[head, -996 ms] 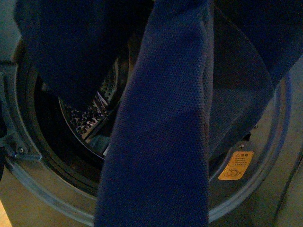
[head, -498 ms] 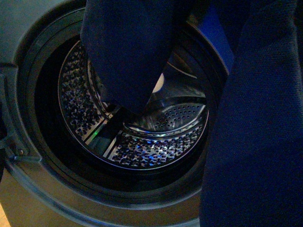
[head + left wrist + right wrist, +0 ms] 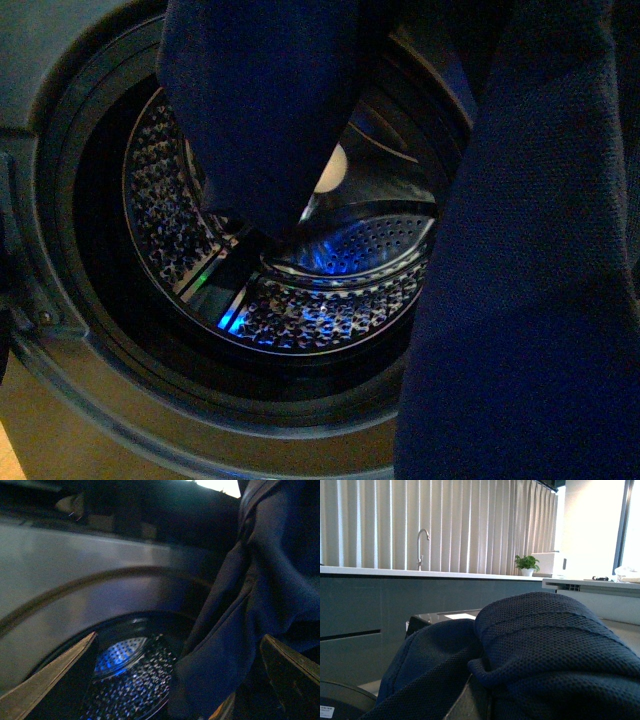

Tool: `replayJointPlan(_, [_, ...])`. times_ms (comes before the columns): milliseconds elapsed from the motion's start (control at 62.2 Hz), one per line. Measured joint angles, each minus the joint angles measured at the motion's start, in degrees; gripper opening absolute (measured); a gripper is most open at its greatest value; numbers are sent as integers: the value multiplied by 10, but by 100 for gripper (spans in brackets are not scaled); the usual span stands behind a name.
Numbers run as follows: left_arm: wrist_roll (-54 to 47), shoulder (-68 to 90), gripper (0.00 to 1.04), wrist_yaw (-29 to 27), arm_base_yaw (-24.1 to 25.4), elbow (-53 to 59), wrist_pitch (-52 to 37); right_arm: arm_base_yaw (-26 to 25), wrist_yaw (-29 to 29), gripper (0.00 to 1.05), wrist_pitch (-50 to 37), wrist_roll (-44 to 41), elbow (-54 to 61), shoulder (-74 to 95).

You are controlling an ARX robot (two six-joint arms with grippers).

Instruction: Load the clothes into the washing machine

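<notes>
Where clothes (image 3: 260,110) hang — washing machine (image 3: 60,100) drum (image 3: 300,310) gleams.

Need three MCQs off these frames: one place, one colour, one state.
1. Where are the clothes? A hanging across the washing machine opening; B folded on a shelf; C on the floor.
2. Clothes colour? A red; B dark navy; C white.
3. Left gripper? A open; B shut; C unseen.
Key: 1A, they dangle before the drum; 2B, navy in the front and right wrist views; 3A, it gapes wide in the left wrist view.
</notes>
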State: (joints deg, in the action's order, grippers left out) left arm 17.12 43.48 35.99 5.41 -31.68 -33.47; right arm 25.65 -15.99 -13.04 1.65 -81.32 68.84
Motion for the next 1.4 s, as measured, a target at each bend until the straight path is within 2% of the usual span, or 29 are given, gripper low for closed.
replayJointPlan(145, [-35,74,98,40,-68,-98,27,0,0,8,0,0,0,0])
replayJointPlan(354, [-57,163,98,59,-145,-200,94,0,0,8,0,0,0,0])
replayJointPlan(562, [-63,240,98,132,-217,-267,131,0,0,8,0,0,0,0])
replayJointPlan(659, [-63,247,98,163,-240,-267,111,0,0,8,0,0,0,0])
replayJointPlan(739, [-44,243,98,196,-269,-254,53,0,0,8,0,0,0,0])
replayJointPlan(820, [-23,237,98,202,-294,-242,4,0,0,8,0,0,0,-1])
replayJointPlan(964, [-14,240,98,157,-335,-245,8,0,0,8,0,0,0,-1])
replayJointPlan(1157, [-17,276,98,54,-375,-281,54,0,0,8,0,-1,0,-1])
replayJointPlan(1270, [-16,292,98,13,-390,-300,71,0,1,8,0,-2,0,-1])
replayJointPlan(1398, [-14,314,98,-70,-407,-334,90,0,1,8,0,-3,0,-1])
